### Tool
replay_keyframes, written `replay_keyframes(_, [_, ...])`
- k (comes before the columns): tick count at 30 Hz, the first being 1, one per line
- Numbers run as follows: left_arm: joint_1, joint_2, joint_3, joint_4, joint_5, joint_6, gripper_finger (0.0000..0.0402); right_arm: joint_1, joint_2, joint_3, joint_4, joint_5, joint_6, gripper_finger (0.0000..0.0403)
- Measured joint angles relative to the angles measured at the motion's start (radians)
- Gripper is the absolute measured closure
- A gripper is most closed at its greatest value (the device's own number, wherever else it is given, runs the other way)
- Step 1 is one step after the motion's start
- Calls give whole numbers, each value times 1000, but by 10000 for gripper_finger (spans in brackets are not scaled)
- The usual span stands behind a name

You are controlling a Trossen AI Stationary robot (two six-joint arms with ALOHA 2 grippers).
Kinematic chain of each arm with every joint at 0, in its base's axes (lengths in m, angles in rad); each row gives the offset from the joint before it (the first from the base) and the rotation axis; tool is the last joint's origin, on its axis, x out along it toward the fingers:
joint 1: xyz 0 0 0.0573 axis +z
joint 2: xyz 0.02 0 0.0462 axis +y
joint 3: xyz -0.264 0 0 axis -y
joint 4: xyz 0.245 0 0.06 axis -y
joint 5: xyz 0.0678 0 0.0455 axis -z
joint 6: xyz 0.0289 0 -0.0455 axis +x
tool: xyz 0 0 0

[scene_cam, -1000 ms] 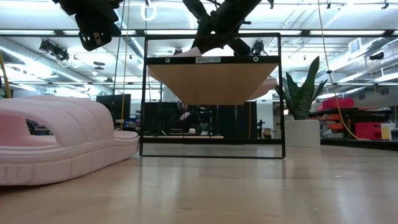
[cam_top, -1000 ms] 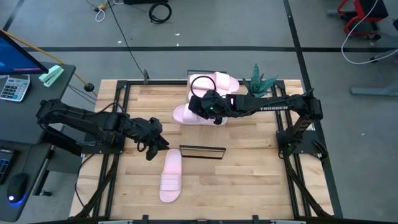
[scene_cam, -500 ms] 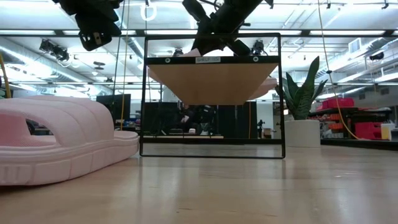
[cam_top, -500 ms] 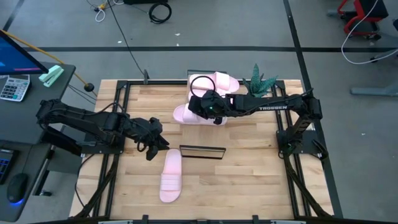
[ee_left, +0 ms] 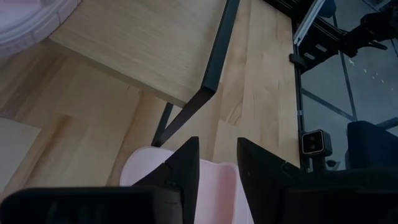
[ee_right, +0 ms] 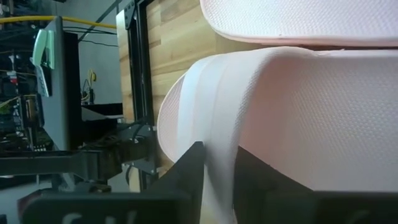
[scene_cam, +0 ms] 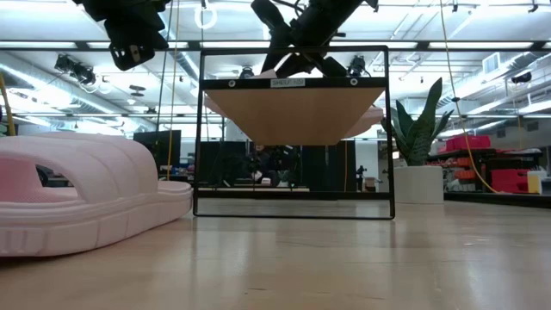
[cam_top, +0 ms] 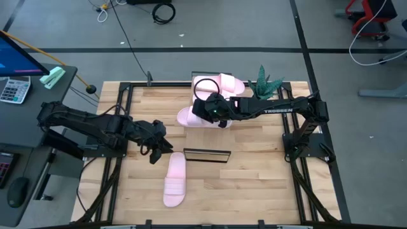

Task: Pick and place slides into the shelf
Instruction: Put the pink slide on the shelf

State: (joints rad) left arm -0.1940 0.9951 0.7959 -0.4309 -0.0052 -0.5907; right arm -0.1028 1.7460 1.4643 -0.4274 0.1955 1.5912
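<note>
The shelf (cam_top: 213,137) is a light-wood board on a black frame (scene_cam: 293,112) standing mid-table. A pink slide (cam_top: 189,117) lies on the board, and another slide (cam_top: 222,83) lies at the board's far end. My right gripper (ee_right: 221,168) hovers at the nearer slide (ee_right: 298,124), open, with the slide's side edge between its fingers. A third slide (cam_top: 175,181) rests sole-down on the table (scene_cam: 77,189) near the front. My left gripper (ee_left: 217,168) hangs open above that slide's far end (ee_left: 140,174), clear of it. My right gripper has its two fingers (ee_right: 189,171) on either side of the slide's side edge (ee_right: 217,134), coming slanting down from the table's right. The slide lies on the shelf board. Whether the fingers touch it I cannot tell.
A potted plant (cam_top: 266,83) stands at the far right beside the shelf. Black frame rails (cam_top: 124,95) run along the table's edges. A desk with a calculator (cam_top: 14,89) sits beyond the left edge. Bare wood lies at the near right (cam_top: 254,184).
My right gripper has parted its fingers at the slide on the shelf, staying in place. That slide rests on the board where it was.
</note>
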Motion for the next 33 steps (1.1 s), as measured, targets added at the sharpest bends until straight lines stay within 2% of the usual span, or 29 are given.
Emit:
replay_keyframes(15, [0, 0, 0, 0, -2, -1, 283, 0, -1, 0, -32, -4, -21, 272])
replay_keyframes(33, [0, 0, 0, -10, -2, -1, 276, 1, -70, 0, -144, -15, -56, 268])
